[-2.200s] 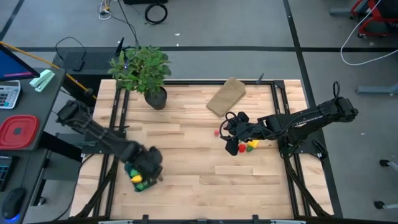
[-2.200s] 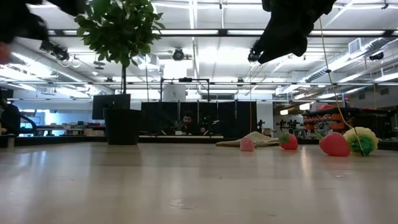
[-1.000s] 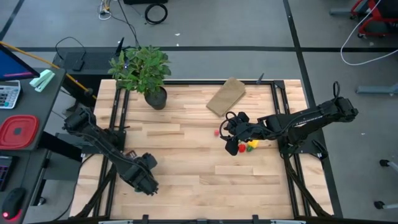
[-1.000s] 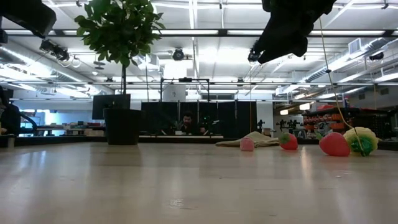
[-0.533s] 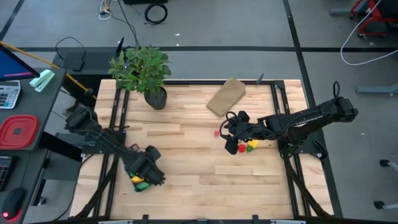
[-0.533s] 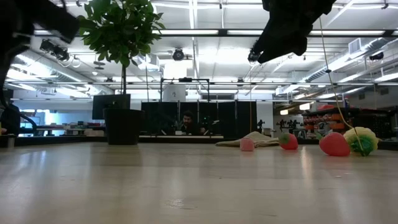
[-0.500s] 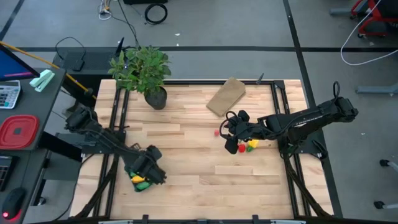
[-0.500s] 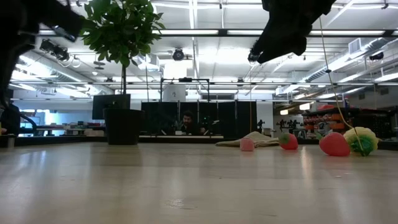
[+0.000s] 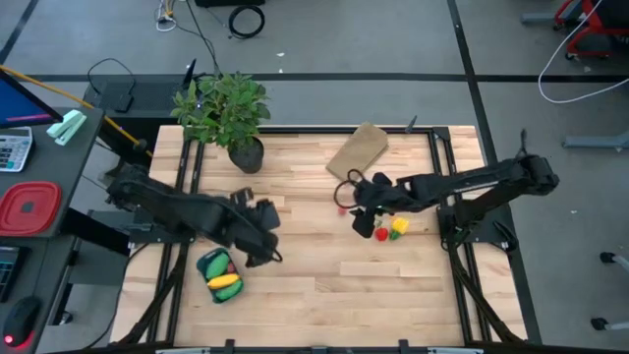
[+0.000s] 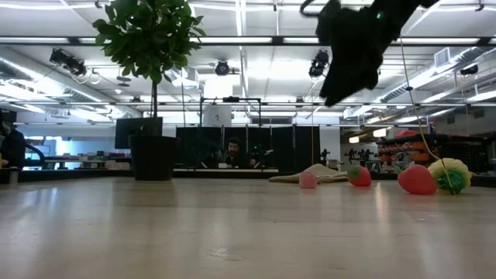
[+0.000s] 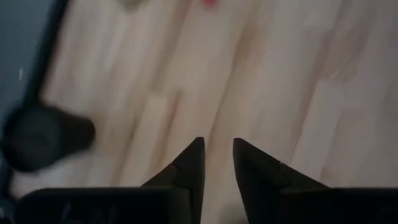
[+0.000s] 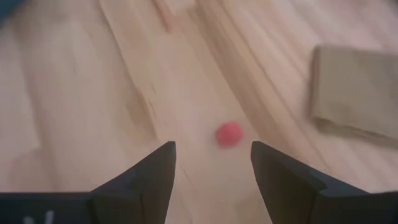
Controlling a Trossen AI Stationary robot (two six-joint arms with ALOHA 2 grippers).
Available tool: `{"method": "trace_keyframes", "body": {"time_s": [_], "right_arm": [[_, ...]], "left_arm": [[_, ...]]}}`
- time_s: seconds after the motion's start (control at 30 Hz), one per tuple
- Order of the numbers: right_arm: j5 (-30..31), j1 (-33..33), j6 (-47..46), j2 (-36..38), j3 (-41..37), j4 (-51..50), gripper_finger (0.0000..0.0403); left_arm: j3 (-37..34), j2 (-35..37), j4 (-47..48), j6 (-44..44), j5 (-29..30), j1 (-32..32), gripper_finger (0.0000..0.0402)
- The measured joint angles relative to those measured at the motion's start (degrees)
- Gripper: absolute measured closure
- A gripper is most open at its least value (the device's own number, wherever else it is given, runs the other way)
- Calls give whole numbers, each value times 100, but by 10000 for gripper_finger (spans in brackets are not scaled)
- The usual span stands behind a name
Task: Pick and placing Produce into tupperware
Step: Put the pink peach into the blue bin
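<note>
1. Blue tupperware sits near the worktop's front-left corner; in the high view we see green and yellow produce already inside it, so part of the job looks done.
2. Left over, as far as we can judge: a red piece and a yellow-green piece lying together right of centre, and a small pink-red ball just beside them, towards the tan flat block.
3. Our left pincer hangs above bare wood, just beyond the tub and towards the middle. Its wrist view shows the fingers with only a narrow gap and nothing between them; we judge it empty, though whether it counts as closed we cannot tell.
4. Our right pincer hovers above the remaining pieces, its fingers spread wide apart and empty, the ball in line between them on the wood below.
5. The potted plant stands at the back-left, clear of both arms.
</note>
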State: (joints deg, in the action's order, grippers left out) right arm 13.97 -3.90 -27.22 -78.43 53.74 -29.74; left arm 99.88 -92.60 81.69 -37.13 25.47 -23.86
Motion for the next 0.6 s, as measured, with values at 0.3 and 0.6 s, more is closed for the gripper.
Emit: {"method": "trace_keyframes", "body": {"time_s": [0.3, 0.6], "right_arm": [[181, 531, -269, -1294, 0, 169, 183], [-472, 819, -342, -1606, 0, 863, 183]], "left_arm": [[2507, 11, -83, 1799, 41, 315, 334], [3345, 4, 7, 2315, 45, 934, 314]]}}
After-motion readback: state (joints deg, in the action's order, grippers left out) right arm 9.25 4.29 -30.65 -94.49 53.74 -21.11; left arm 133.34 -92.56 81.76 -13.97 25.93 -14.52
